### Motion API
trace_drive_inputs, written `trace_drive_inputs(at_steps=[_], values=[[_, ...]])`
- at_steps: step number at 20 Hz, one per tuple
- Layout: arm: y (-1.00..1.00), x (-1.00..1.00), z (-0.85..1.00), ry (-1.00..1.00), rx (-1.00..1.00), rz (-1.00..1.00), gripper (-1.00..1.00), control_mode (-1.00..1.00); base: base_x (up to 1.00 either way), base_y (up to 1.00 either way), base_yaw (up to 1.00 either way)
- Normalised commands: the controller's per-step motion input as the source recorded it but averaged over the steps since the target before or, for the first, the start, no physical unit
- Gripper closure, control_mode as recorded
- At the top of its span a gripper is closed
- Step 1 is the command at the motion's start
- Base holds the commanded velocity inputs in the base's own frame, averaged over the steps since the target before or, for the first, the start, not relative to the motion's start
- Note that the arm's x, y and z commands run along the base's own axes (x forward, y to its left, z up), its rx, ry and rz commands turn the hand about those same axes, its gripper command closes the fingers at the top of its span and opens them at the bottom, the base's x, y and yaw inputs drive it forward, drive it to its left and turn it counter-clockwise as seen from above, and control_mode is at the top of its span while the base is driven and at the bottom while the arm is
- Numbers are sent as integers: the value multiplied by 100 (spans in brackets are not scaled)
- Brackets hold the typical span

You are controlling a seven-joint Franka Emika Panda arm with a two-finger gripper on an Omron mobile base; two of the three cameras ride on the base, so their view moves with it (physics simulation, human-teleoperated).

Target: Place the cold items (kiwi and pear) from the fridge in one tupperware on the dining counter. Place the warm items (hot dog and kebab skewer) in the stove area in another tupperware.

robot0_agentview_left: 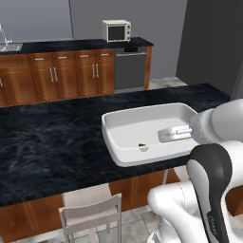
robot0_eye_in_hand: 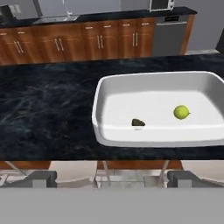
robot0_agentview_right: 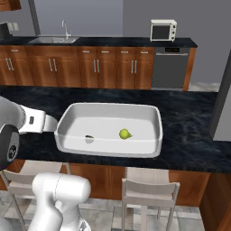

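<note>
cold items: the pear (robot0_eye_in_hand: 181, 112) and the kiwi (robot0_eye_in_hand: 138, 123) both lie inside the white tupperware (robot0_eye_in_hand: 98, 105) on the dining counter (robot0_eye_in_hand: 48, 109), ahead of the pincer; the pear sits to the right, the kiwi more to the left near the front wall, the 2 well apart.
cold half: looks done, judging from both fruits resting on the tub floor.
warm half: looks still open; no hot dog, kebab skewer or 2nd tupperware can be made out at this counter.
pincer: (robot0_eye_in_hand: 106, 178) spread wide, pinching nothing, held back from the tub on the near side of the counter edge, its 2 tips low in the hand view.
arm: in the left base view the forearm crosses in front of the tub's right end and hides the pear there.
surroundings: 2 stools (robot0_agentview_right: 150, 191) stand under the counter edge below the pincer; far beyond the tub runs a row of wooden cabinets (robot0_agentview_right: 97, 67) with a sink (robot0_agentview_right: 53, 39), a dishwasher (robot0_agentview_right: 170, 67) and a toaster oven (robot0_agentview_right: 163, 30).
in the way: nothing between pincer and tub; my guess is the base must leave for the stove area, and the stools are what to clear.
</note>
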Motion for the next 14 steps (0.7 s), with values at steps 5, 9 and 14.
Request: trace_drive_inputs(at_steps=[5, 9, 14], values=[[-17, -30, -11, 1, 0, -12, -100, -100, 0, 0, 0], [0, -5, -6, 0, 0, 0, -100, -100, 0, 0, 0], [0, -11, -2, -2, 0, 0, -100, 100, -78, 33, 2]])
